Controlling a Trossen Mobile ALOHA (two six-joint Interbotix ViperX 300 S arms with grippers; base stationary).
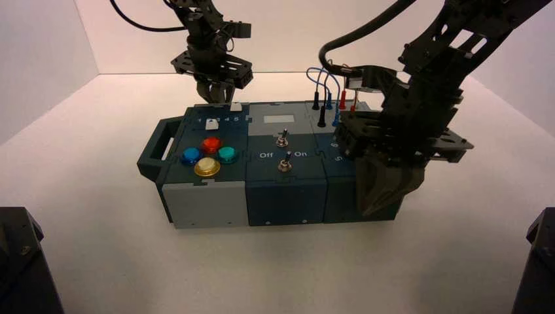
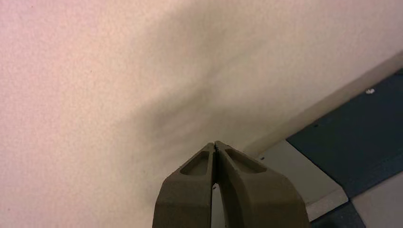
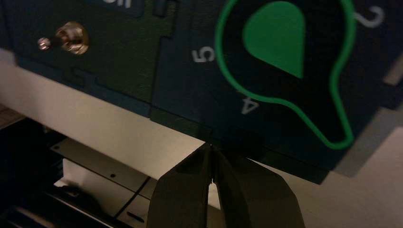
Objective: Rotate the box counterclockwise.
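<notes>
The dark teal and grey box [image 1: 281, 190] lies across the middle of the white table, its handle [image 1: 157, 149] at the left end. Its top bears four coloured buttons [image 1: 208, 156], two toggle switches [image 1: 283, 152] and plugged wires [image 1: 330, 98]. My right gripper [image 1: 378, 208] is shut and empty, its tips at the box's front right corner. In the right wrist view the tips [image 3: 212, 146] meet at the box's edge below the green knob [image 3: 278, 35]. My left gripper [image 1: 214, 98] is shut and empty at the box's back left edge; its wrist view shows the tips [image 2: 215, 144] over the table beside the box [image 2: 351, 128].
White walls close the table at the back and left. Dark arm bases stand at the front left corner [image 1: 19, 261] and the front right corner [image 1: 540, 261]. A white slider [image 1: 211, 123] sits near the left gripper.
</notes>
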